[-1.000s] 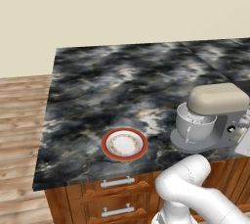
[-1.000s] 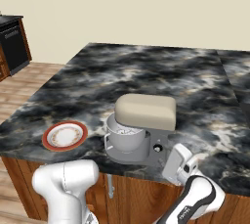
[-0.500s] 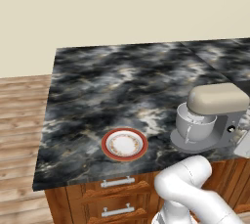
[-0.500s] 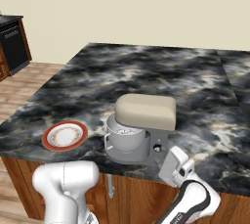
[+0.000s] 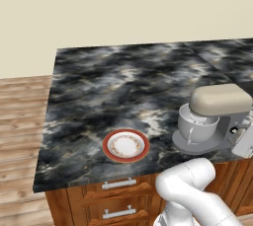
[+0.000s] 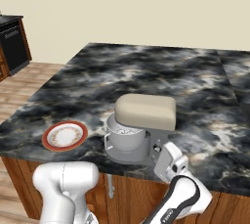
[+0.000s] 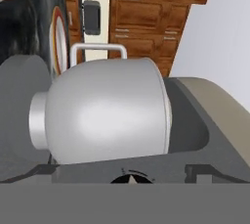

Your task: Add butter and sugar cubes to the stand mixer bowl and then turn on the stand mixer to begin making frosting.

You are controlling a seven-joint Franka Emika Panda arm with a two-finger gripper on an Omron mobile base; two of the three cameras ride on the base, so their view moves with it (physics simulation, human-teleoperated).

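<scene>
One claw [image 6: 168, 155], jaws wide and empty, is hovering at the mixer [image 6: 141, 127] knob, lower centre of the right view. Bowl [image 6: 125, 137] is sitting under the head; a skewed push could be missing the knob.

Most of the table [image 5: 123, 82] is left bare. Near its front edge, room is taken by a plate [image 5: 126, 145] and a mixer [image 6: 144, 125], set apart.

There was one stand mixer [image 6: 146, 120], one stand mixer bowl [image 6: 126, 137], one plate [image 6: 65, 135], and two drawers [image 5: 118, 184].
</scene>
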